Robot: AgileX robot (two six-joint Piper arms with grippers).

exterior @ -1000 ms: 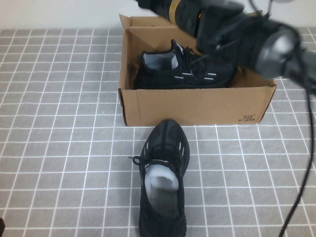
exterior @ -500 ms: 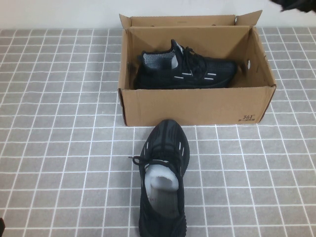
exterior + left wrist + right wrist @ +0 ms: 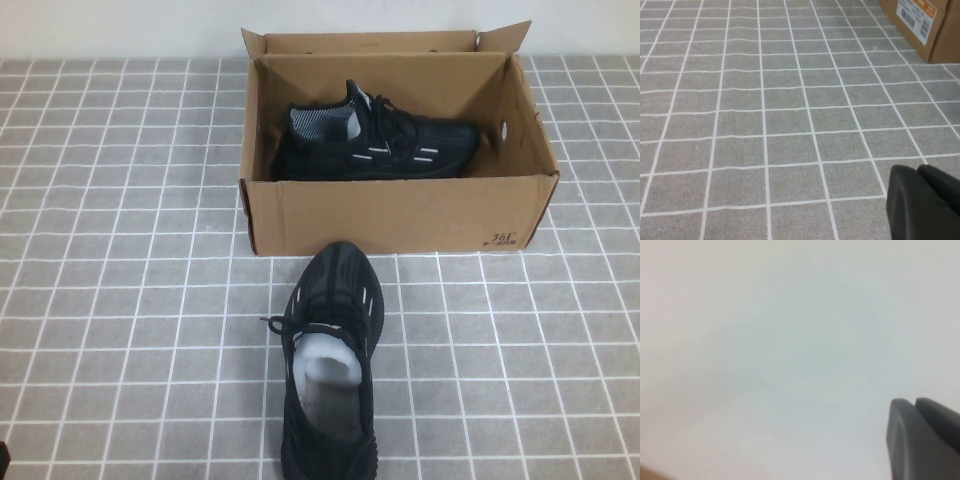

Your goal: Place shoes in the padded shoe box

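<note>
The brown cardboard shoe box [image 3: 400,215] stands open at the back middle of the table. One black knit sneaker [image 3: 375,145] lies on its side inside it. The other black sneaker [image 3: 330,370], with white paper stuffing, lies on the mat in front of the box, toe towards it. Neither arm shows in the high view. My left gripper [image 3: 916,170] is shut and empty, low over the grey tiled mat, with a corner of the box [image 3: 945,42] far beyond it. My right gripper [image 3: 915,402] is shut and empty, facing a plain white wall.
A grey mat with white grid lines [image 3: 120,300] covers the table. A white and orange barcode label [image 3: 916,15] is on the box's end wall. A white wall [image 3: 120,25] runs behind the table.
My right arm, which reached over the box one second ago, has pulled back up and to the right, out of the high view. Both shoes have stayed put.
</note>
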